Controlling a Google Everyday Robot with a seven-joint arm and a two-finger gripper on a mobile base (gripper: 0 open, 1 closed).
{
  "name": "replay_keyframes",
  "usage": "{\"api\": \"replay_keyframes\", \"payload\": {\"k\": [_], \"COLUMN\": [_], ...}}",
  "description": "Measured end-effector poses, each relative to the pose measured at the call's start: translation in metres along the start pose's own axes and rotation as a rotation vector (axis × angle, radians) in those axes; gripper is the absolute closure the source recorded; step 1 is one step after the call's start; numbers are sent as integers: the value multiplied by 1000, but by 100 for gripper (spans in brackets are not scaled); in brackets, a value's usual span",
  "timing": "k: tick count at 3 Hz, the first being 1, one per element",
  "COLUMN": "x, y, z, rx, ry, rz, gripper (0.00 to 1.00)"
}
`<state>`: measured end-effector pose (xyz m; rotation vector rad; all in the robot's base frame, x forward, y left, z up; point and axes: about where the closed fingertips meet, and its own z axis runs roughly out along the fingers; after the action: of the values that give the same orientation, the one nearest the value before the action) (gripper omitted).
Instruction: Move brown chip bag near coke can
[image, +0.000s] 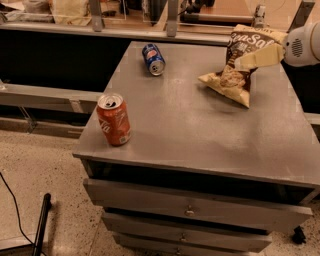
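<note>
The brown chip bag with white "Sea Salt" lettering stands tilted at the far right of the grey tabletop. My gripper reaches in from the right edge on a white arm. Its cream fingers are open at the bag's upper part, while the bag's lower corner rests on the table. The coke can, red-orange with a silver top, stands upright near the front left corner, far from the bag.
A blue Pepsi can lies on its side at the back left of the table. Drawers sit under the tabletop. A dark counter runs behind, and a black pole and cable lie on the speckled floor at left.
</note>
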<state>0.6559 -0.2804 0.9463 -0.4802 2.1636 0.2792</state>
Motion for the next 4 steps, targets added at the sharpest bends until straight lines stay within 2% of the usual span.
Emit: {"api": "replay_keyframes", "payload": {"k": [1,3,4], "x": [8,20,26], "y": [-7,-26,-34], "z": [13,41,48], "rx": [69,140,155], "ry": [-10,-10,-19], "rz": [131,351,406], "gripper": [0,0,0]}}
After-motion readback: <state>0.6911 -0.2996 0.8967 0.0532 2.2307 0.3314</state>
